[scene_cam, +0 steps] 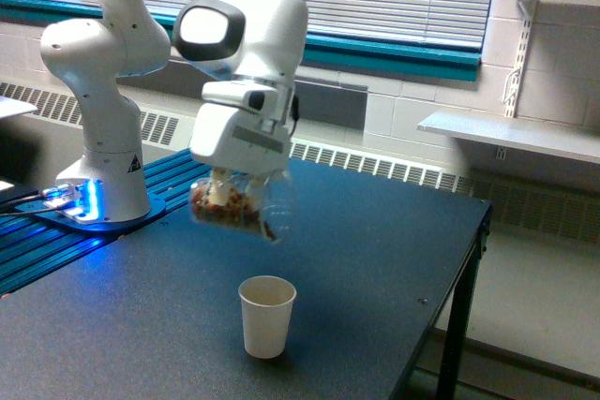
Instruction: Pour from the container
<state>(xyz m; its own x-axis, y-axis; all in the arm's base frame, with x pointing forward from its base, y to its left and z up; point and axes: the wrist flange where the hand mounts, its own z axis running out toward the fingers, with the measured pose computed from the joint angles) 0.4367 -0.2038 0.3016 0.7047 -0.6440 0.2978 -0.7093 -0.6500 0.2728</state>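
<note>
My gripper (pixel 236 186) hangs from the white arm above the dark table (pixel 375 231) and is shut on the container (pixel 239 207). This is a clear plastic cup with brown nut-like pieces inside. It is tipped on its side, with its open mouth pointing toward the exterior view's right and slightly down. The pieces lie along the lower side, reaching toward the open mouth. A small off-white paper cup (pixel 266 315) stands upright on the table, below the container and a little to its right. No pieces show falling. The fingers are mostly hidden behind the container.
The arm's white base (pixel 103 156) stands on a blue-lit plate at the back left. The table's right edge (pixel 473 259) drops to the floor. A radiator runs along the wall behind, and a white shelf (pixel 511 133) juts out at the right.
</note>
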